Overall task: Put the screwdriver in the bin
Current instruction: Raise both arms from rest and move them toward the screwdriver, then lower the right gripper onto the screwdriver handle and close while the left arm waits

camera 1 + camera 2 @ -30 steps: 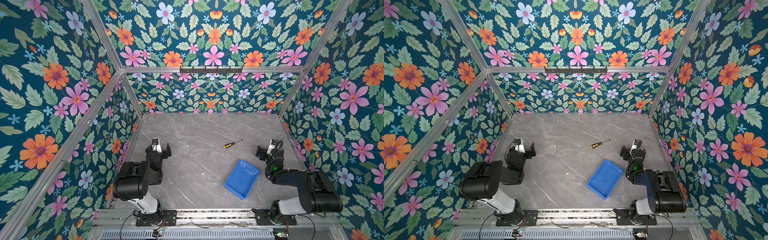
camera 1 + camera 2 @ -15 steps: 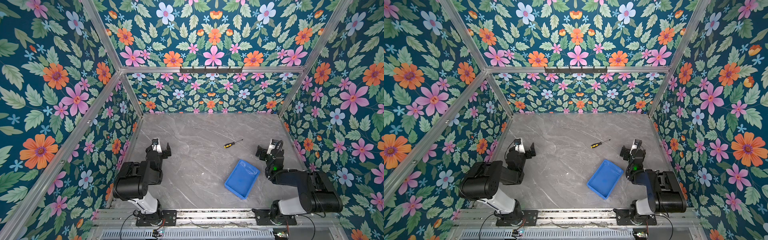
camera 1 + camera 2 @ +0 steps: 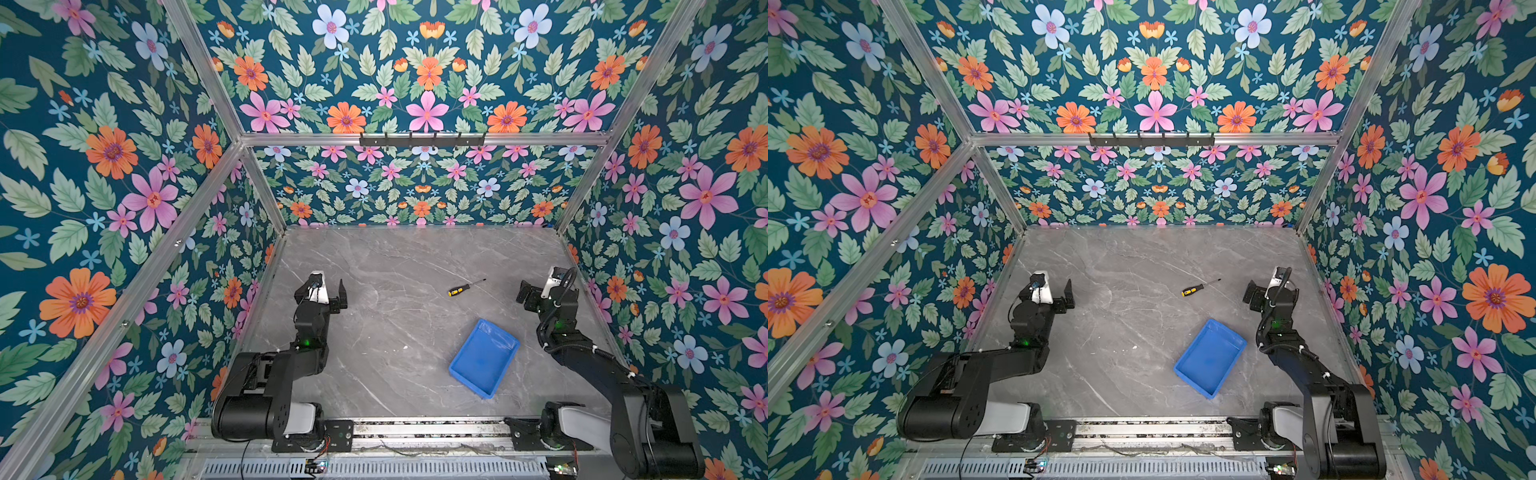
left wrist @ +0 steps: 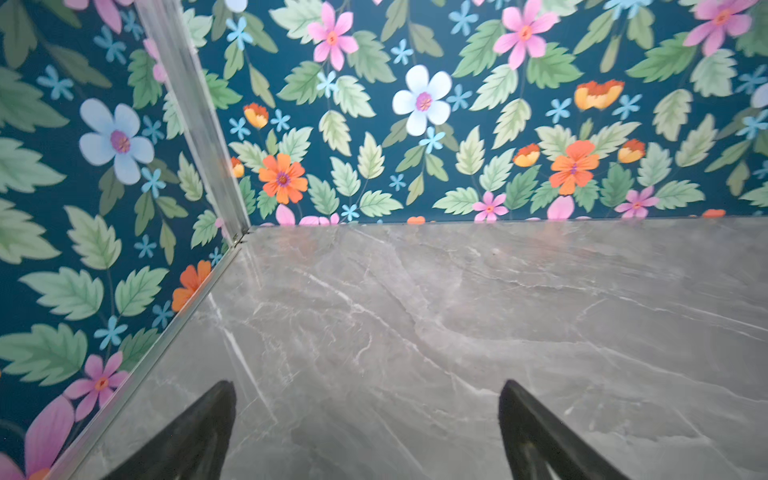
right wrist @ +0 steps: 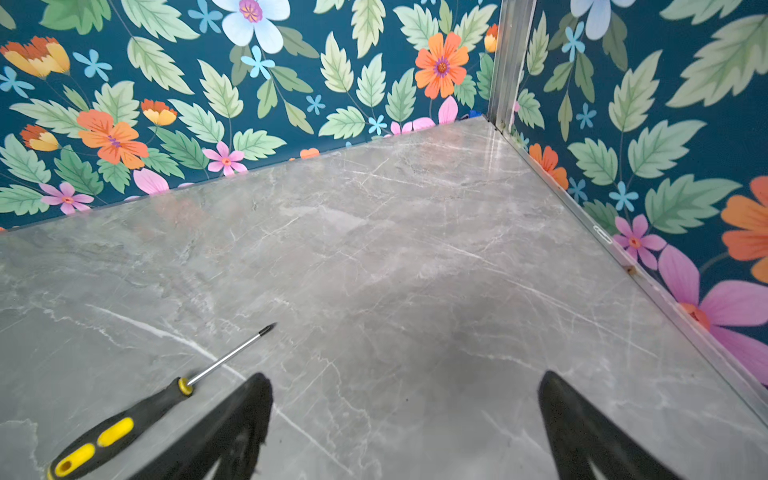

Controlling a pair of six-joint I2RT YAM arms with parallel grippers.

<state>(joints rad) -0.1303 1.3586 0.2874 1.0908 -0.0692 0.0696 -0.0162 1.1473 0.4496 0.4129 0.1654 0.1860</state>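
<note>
The screwdriver (image 3: 465, 287) (image 3: 1200, 287), with a yellow-and-black handle and a thin shaft, lies flat on the grey marble table right of centre. The empty blue bin (image 3: 484, 357) (image 3: 1210, 357) sits nearer the front, apart from it. My right gripper (image 3: 540, 293) (image 3: 1264, 293) is open and empty, to the right of the screwdriver. In the right wrist view the screwdriver (image 5: 145, 415) lies just outside one finger of that gripper (image 5: 404, 378). My left gripper (image 3: 328, 291) (image 3: 1054, 293) (image 4: 368, 388) is open over bare table at the left, holding nothing.
Floral walls with aluminium frame posts (image 3: 266, 191) close in the table on three sides, near both arms. A black hook bar (image 3: 422, 139) hangs on the back wall. A metal rail (image 3: 415, 432) carrying the arm bases runs along the front edge.
</note>
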